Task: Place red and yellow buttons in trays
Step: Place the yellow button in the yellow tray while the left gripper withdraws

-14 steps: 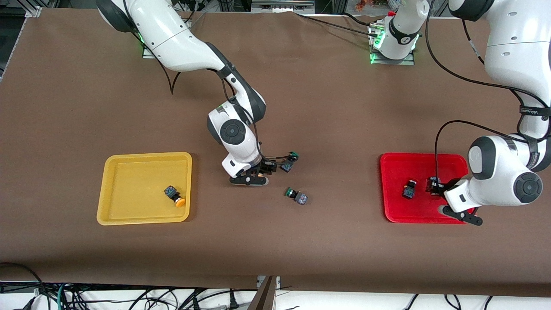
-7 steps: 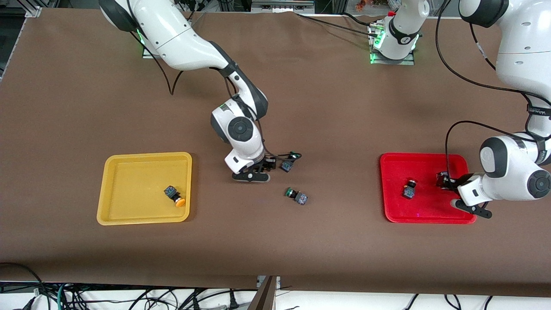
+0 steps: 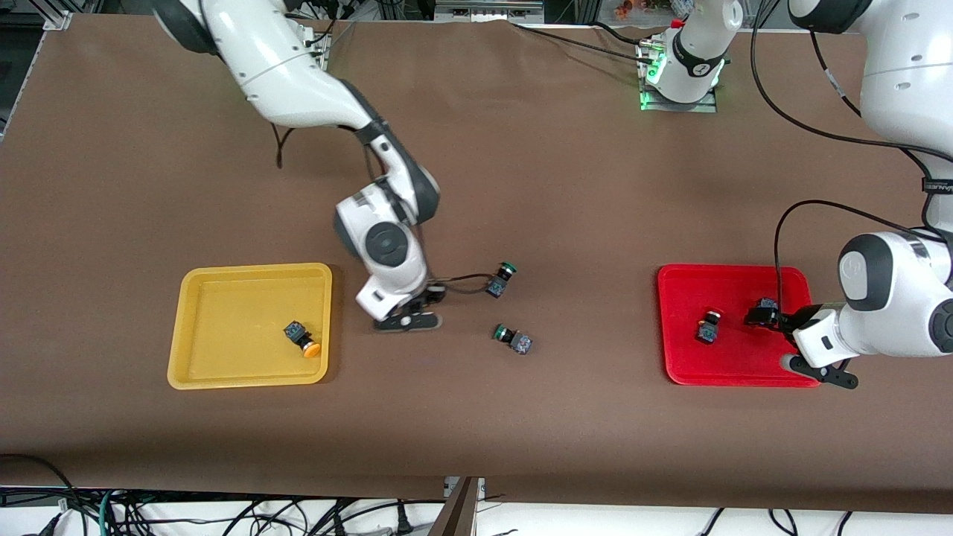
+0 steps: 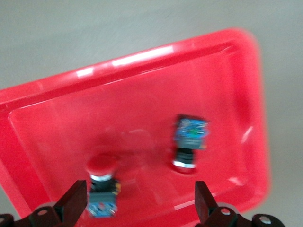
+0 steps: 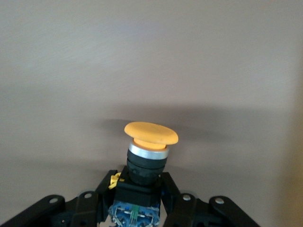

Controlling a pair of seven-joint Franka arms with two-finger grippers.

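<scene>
Step in hand: carry the yellow button to the yellow tray.

The yellow button (image 5: 150,142) sits clamped in the right tool (image 5: 137,198), over the worktop (image 3: 521,186) beside the yellow tray (image 3: 195,325). Clear the rim before lowering. The left tool (image 4: 142,208), spread wide, hovers over the red tray (image 3: 677,357), which holds both red buttons (image 4: 101,171).

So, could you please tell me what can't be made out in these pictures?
- Front view: the right arm's wrist hides the yellow button that the right gripper is shut on.
- Front view: the cap of the red button beside the open left gripper is too small to tell.
- Left wrist view: the picture's edge cuts off part of the red tray.
</scene>
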